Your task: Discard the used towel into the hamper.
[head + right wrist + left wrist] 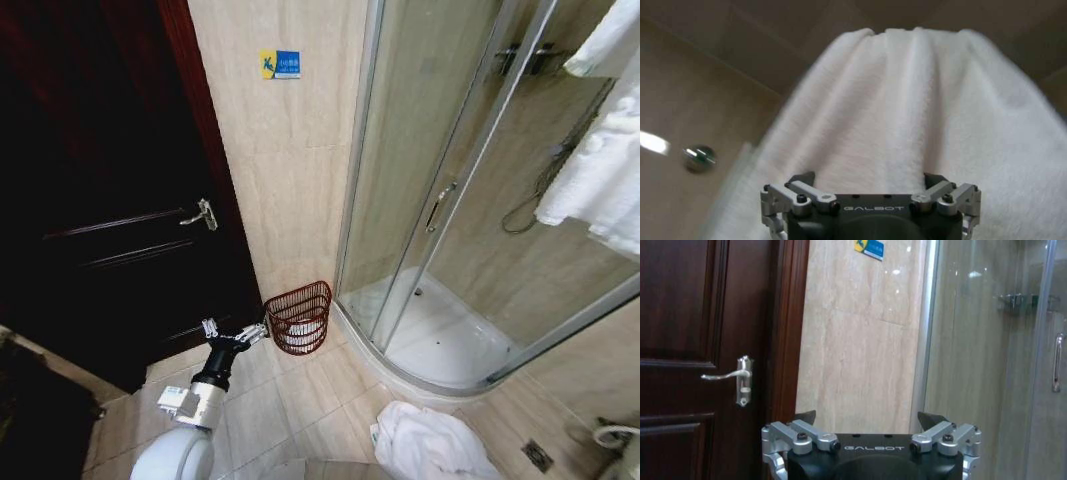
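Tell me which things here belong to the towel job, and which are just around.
Job: hamper; white towel hanging before the open right gripper; open left gripper beside the hamper.
Around: towel on floor; dark door; shower enclosure; wall sign.

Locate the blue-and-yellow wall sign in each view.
Head: sign high on the tiled wall, above the hamper.
Left wrist: sign on tile between door frame and shower glass.
Right wrist: camera faces a white towel instead.
Shared landmark: door handle.
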You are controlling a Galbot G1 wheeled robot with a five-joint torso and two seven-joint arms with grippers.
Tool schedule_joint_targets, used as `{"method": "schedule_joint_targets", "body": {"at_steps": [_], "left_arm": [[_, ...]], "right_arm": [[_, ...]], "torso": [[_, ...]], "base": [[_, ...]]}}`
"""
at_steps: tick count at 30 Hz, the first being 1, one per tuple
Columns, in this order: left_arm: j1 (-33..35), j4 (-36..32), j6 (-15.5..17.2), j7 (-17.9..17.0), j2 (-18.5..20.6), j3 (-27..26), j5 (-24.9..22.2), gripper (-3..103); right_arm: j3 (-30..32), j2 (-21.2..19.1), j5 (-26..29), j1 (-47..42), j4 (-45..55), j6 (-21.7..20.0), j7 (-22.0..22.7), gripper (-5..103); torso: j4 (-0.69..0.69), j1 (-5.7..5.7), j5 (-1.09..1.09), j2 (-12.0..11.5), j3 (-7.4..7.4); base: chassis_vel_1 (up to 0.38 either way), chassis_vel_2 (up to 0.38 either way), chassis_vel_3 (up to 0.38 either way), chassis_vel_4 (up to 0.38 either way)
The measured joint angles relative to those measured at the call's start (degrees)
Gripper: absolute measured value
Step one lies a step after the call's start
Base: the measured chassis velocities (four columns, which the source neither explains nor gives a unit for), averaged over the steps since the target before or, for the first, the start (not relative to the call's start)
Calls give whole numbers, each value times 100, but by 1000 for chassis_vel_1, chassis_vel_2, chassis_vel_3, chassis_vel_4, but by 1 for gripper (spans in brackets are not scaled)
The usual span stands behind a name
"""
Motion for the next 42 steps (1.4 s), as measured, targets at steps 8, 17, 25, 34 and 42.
{"method": "schedule_joint_targets", "body": {"at_steps": [8,17,25,34,42], "left_arm": [[0,0,0,0,0,0,0,99],[0,0,0,0,0,0,0,99],[0,-1,0,0,0,0,0,99],[0,0,0,0,0,0,0,99],[0,0,0,0,0,0,0,99]], "right_arm": [[-232,5,1091,346,376,-239,265,100],[-1569,323,321,1597,-399,-249,324,100],[-1684,406,-1600,1797,-1045,-153,-26,100],[-1558,423,-2407,1779,-1460,17,-41,100],[-1664,434,-1831,2016,-1609,-103,22,96]], "torso": [[-3,0,3,0,0],[1,1,3,-1,1],[-3,1,3,-1,1],[-2,0,3,-1,0],[-2,0,1,-1,0]], "base": [[0,0,0,0],[0,0,0,0],[0,0,0,0],[0,0,0,0],[0,0,0,0]]}}
